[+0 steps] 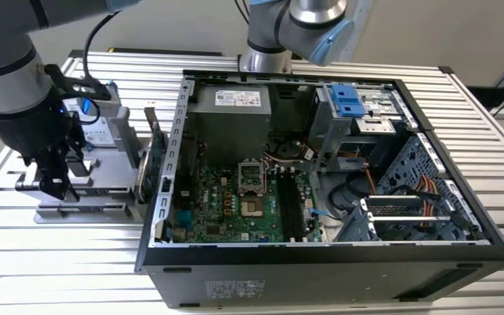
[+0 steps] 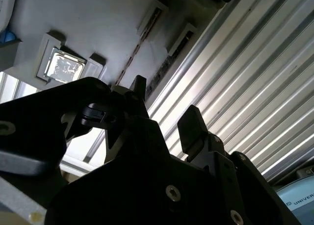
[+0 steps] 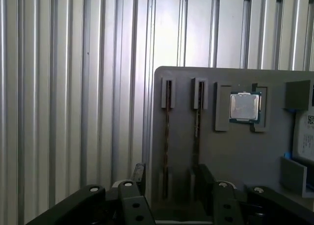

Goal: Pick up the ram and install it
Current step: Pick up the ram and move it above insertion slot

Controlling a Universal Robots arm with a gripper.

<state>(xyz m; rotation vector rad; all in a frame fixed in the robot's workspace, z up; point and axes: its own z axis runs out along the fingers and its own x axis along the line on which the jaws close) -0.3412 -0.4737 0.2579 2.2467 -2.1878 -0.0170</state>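
The arm comes down at the exterior view's left, with the wrist section vertical and the hand pointing straight down. The base joint stands at the far side. In both wrist views, the hand's two black fingers are spread apart with a clear gap between them.

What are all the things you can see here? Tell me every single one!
computer case: one, black, open, on the table
motherboard: one, green, inside the case
table: one, silver, slatted
tray: one, grey, beside the case at the exterior view's left
ram sticks: two, dark, on edge in tray slots
processor chip: one, silver, in a tray pocket
hard drive: one, silver, on the tray
gripper: one, black, open, above the tray by the ram sticks
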